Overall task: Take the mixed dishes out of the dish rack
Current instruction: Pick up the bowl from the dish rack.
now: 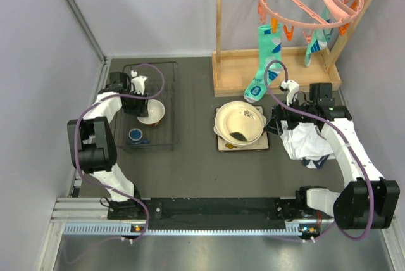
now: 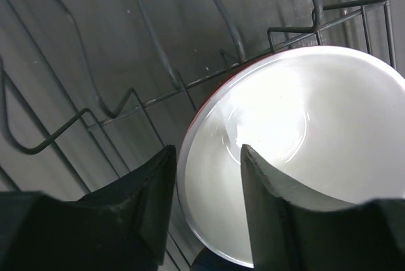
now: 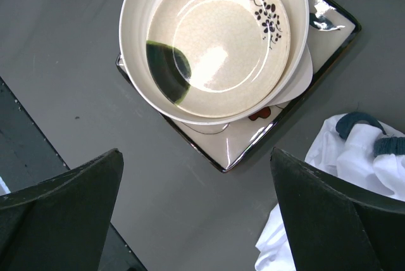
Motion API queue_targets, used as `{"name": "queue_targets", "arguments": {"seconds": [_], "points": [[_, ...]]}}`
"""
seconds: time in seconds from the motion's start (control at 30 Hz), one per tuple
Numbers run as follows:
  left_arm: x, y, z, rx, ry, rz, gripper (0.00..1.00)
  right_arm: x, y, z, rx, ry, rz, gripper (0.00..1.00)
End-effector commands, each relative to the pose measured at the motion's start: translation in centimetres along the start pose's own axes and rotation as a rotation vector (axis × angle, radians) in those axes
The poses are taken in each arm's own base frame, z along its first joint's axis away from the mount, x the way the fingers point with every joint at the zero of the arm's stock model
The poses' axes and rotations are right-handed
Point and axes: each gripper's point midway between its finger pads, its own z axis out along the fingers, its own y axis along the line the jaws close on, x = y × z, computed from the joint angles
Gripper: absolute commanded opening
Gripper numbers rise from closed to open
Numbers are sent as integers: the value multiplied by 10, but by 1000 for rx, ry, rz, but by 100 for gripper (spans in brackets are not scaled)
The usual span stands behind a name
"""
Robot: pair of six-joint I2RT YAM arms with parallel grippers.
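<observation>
**Left fingers astride the bowl's rim, lift is straight up out of the rack**

The left gripper has its jaws part-way apart, one finger outside the small white bowl and the other inside it, so the rim wall runs through the gap. The wrist view is too close to be sure, but neither pad seems pressed against the rim yet. Nothing is gripped for now.

From the fingers, the bowl's hollow spreads away on the inner finger's side, with its mouth facing largely upward. It sits among the wires of the dish rack, with upright tines just beyond its far edge. A clean exit probably means rising before moving sideways.

The dark blue mug stands in the same rack, nearer the arm bases.

The right gripper is spread wide and empty. It hangs beside the large cream dishes, stacked on the table well apart from the rack, so the left arm is the nearer one.
</observation>
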Motion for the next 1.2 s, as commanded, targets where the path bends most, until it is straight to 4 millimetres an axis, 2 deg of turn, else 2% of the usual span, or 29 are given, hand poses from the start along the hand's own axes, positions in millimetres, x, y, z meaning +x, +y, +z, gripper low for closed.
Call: {"name": "queue_targets", "arguments": {"seconds": [0.0, 0.13, 0.33, 0.63, 0.9, 1.17], "points": [[-13, -3, -2, 35, -28, -7, 49, -11, -1, -3, -8, -39, -42, 99], [-14, -4, -4, 39, -31, -5, 44, -11, -1, -3, -7, -39, -40, 99], [-14, -5, -5, 44, -31, -4, 29, -11, -1, -3, -8, -39, -42, 99], [-23, -8, -12, 49, -52, -26, 0, -11, 0, -3, -9, -39, -41, 99], [-42, -13, -34, 58, -93, -32, 0, -11, 0, -3, -11, -38, -40, 99], [-73, -27, -75, 89, -184, -41, 0, -12, 1, -4, -13, -43, -43, 99]]}}
